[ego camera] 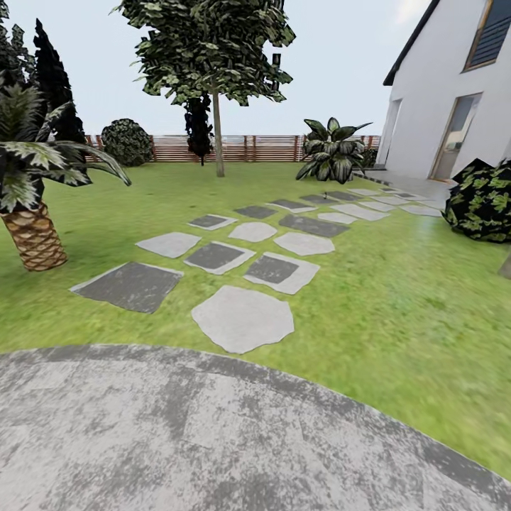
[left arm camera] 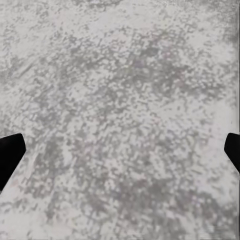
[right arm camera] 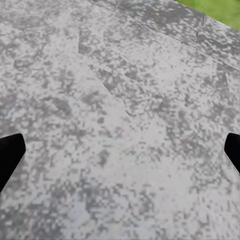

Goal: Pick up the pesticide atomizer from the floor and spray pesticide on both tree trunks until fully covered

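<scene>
The pesticide atomizer and the pesticide are out of view; both trees with their trunks are in view. Ahead in the head view lies the garden's grass floor [ego camera: 397, 298], crossed by grey stepping stones [ego camera: 243, 318]. My left gripper [left arm camera: 120, 155] is open over mottled grey paving, its dark fingertips [left arm camera: 10, 156] far apart with nothing between them. My right gripper [right arm camera: 120, 155] is open the same way over the paving, with a strip of grass [right arm camera: 220, 10] at the paving's edge.
I stand on a round grey paved patch [ego camera: 177, 433]. A scaly-trunked palm [ego camera: 34, 238] is at the left and a dark bush [ego camera: 482, 202] at the right. A thin-trunked leafy tree [ego camera: 218, 135] stands before the slatted fence [ego camera: 248, 147]. A white house [ego camera: 454, 92] is at the far right.
</scene>
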Motion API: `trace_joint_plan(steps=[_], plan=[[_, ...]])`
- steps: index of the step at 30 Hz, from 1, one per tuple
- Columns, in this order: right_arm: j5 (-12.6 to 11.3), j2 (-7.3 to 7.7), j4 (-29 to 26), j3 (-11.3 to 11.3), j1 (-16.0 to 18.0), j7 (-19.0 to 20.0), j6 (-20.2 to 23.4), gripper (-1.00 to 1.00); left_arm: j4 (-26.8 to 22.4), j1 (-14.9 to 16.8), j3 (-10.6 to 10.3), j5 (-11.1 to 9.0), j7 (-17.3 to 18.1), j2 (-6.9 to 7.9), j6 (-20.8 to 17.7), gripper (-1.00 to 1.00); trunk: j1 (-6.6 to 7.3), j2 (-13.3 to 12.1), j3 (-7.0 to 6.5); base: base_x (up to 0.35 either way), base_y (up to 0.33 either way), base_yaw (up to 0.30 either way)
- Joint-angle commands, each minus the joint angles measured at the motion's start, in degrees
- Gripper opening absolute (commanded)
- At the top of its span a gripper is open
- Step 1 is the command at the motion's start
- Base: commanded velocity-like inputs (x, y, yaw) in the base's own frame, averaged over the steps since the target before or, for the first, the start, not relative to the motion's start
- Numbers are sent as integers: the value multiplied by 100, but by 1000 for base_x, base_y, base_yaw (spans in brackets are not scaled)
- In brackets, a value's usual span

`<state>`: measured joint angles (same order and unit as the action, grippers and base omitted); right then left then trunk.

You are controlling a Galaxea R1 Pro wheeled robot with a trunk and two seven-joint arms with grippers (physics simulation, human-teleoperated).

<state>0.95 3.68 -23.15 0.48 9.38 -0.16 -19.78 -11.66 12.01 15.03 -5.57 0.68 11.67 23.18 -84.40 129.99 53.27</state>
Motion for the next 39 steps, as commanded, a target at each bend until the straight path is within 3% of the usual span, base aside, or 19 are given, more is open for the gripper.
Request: trace_joint_plan(steps=[1,39], plan=[[10,1,4,4,3,-2,-17,100,6,3,-26,-58,8,2,19,100,-2,2,5,338,0,-1],[9,1,4,4,3,-2,-17,100,6,3,-26,-51,10,2,19,100,-2,2,5,338,0,0]])
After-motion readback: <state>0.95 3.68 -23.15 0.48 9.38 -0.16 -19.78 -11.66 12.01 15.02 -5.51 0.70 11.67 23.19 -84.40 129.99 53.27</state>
